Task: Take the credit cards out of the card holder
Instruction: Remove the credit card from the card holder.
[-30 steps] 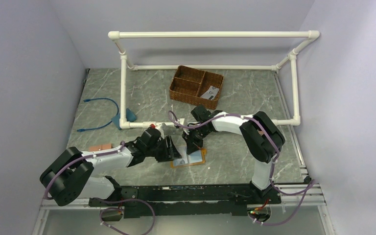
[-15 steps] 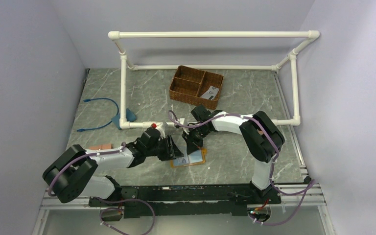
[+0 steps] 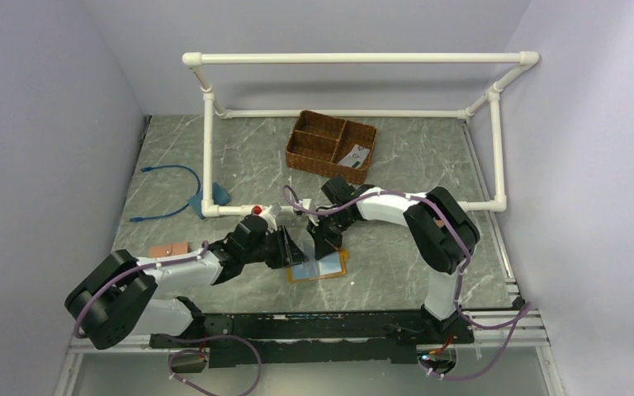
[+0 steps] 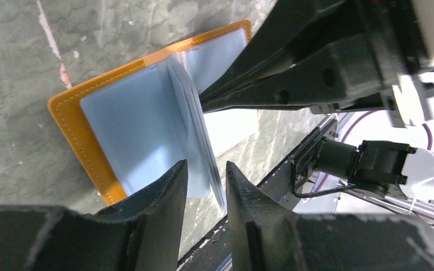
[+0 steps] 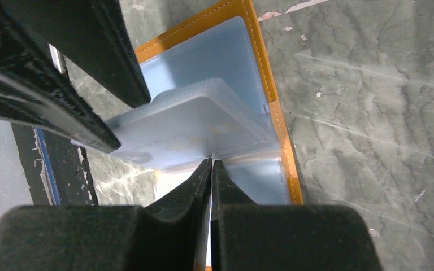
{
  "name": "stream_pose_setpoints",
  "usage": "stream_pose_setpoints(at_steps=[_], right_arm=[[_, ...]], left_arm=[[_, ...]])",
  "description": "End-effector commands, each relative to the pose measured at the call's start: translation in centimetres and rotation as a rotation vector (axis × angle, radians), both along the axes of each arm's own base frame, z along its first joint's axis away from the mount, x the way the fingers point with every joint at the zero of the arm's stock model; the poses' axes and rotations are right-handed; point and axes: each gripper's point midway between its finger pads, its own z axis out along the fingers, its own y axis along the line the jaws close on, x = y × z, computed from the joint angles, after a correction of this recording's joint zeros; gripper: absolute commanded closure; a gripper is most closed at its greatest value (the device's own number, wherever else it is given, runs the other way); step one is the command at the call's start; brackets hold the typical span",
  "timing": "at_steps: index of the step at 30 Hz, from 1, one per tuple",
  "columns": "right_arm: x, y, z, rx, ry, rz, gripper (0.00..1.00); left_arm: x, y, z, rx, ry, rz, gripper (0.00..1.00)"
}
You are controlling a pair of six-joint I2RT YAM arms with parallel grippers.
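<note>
The mustard-orange card holder (image 3: 333,267) lies open on the table, its pale blue-grey slots up; it also shows in the left wrist view (image 4: 70,116) and the right wrist view (image 5: 260,51). One slot leaf (image 5: 192,121) stands lifted off it, with faint card marks showing through. My right gripper (image 5: 211,164) is shut on the leaf's fold. My left gripper (image 4: 206,172) stands narrowly open around the leaf's free edge (image 4: 200,130). In the top view the left gripper (image 3: 295,252) and the right gripper (image 3: 324,246) meet over the holder. One pale credit card (image 3: 353,154) lies in the basket.
A wicker basket (image 3: 318,140) with compartments stands at the back. A white pipe frame (image 3: 209,148) rises around the rear of the table. A blue cable (image 3: 169,194) lies at the left. A pinkish-brown wallet (image 3: 168,248) lies beside my left arm.
My left arm has shifted slightly back. The white marked card seen at the holder's left edge one second ago is now covered by the pale blue leaf. The right arm has held still.
</note>
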Motion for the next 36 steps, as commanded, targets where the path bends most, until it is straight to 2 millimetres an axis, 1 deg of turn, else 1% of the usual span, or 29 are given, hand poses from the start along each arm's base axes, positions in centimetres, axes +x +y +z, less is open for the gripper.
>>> stream_pose_setpoints(at_steps=[1, 6, 8, 10, 14, 18, 27, 36], right_arm=[[1.0, 0.6, 1.8, 0.042, -0.03, 0.002, 0.93], [1.0, 0.5, 1.9, 0.049, -0.023, -0.001, 0.93], [1.0, 0.6, 2.0, 0.052, -0.025, 0.0, 0.92], [1.0, 0.6, 2.0, 0.05, -0.023, 0.0, 0.92], [1.0, 0.5, 1.8, 0.048, -0.023, 0.0, 0.92], [1.0, 0.5, 1.7, 0.043, -0.023, -0.002, 0.92], [1.1, 0.4, 1.5, 0.036, -0.021, -0.006, 0.91], [1.1, 0.4, 1.4, 0.035, -0.019, -0.007, 0.91]], left_arm=[[0.4, 0.0, -0.8, 0.035, 0.008, 0.011, 0.63], [0.6, -0.1, -0.9, 0.042, 0.01, 0.01, 0.64], [0.7, 0.0, -0.9, 0.049, 0.006, 0.014, 0.68], [0.8, 0.2, -0.8, 0.055, 0.001, 0.023, 0.68], [0.7, 1.0, -0.6, 0.096, -0.004, 0.034, 0.66], [0.6, 1.3, 0.0, 0.098, -0.015, 0.034, 0.61], [0.3, 0.8, 0.2, 0.057, -0.006, 0.028, 0.6], [0.2, 0.4, -1.3, 0.081, 0.052, 0.015, 0.58]])
